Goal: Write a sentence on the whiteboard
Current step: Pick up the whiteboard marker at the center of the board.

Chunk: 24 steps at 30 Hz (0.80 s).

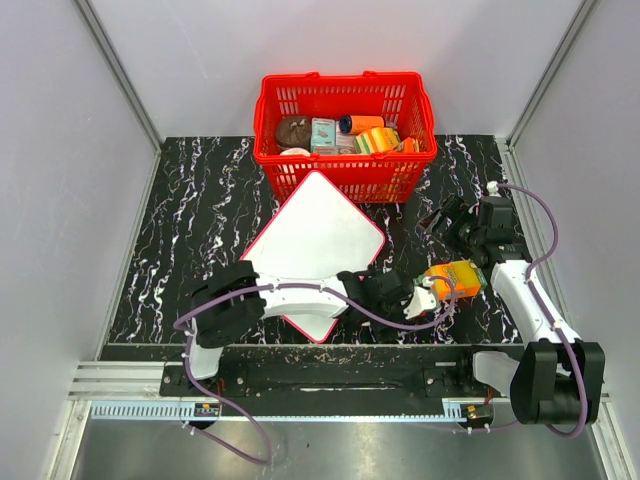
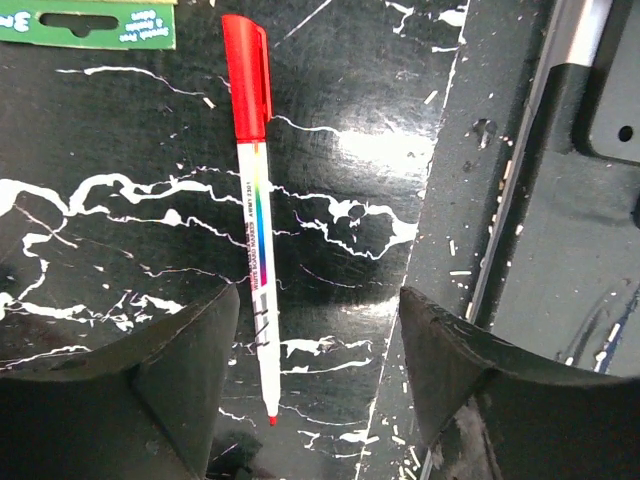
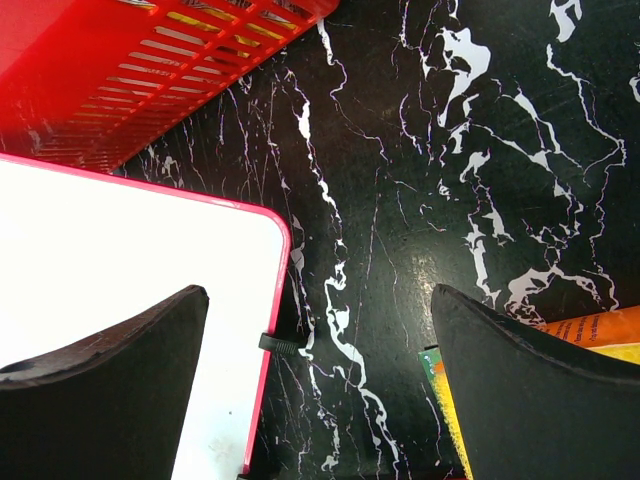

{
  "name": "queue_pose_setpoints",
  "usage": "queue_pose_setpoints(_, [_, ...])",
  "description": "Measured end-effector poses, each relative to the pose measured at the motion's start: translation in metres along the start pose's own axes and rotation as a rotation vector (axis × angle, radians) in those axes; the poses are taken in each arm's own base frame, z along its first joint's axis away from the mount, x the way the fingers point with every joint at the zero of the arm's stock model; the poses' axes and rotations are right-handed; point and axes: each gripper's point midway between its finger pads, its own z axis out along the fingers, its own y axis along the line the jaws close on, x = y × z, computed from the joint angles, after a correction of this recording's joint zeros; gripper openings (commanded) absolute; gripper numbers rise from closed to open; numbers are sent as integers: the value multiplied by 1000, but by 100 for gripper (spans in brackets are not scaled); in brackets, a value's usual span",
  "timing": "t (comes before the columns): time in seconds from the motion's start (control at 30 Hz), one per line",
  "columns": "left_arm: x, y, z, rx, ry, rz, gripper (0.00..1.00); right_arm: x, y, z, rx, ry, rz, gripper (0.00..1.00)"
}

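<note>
The whiteboard (image 1: pixel 315 245) lies flat, turned like a diamond, in front of the red basket. Its face looks blank and no sentence shows on it. The red-and-white marker pen (image 2: pixel 255 230) lies on the black marble table with its red cap at the far end and its bare red tip towards the wrist. My left gripper (image 2: pixel 320 295) is open above the pen, which sits close to the left finger, untouched. In the top view the left gripper (image 1: pixel 425 300) is right of the board. My right gripper (image 3: pixel 320 295) is open and empty above the table just right of the board's right corner (image 3: pixel 120 260).
The red basket (image 1: pixel 345 130) with several packets stands at the back, touching the board's far corner. An orange packet (image 1: pixel 455 278) lies between the two grippers; its green header card (image 2: pixel 90 25) shows beyond the pen. The table's near edge rail (image 2: pixel 560 200) runs right of the pen.
</note>
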Motion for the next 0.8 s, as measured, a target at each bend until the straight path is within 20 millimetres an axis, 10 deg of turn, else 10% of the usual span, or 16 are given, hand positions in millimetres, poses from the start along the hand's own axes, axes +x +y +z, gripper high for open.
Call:
queue_pose_setpoints(0.43, [17,11,17,-65,14,-2,34,2,-2,1,5,7,-4,100])
queue_pose_setpoints(0.63, [14,15,20,-83,2,-1,0,3,-3,1,11,14,-2,100])
queue_pose_setpoints(0.8, [14,17,20,-104,-1,-4,0,5,-4,0,17,21,0,100])
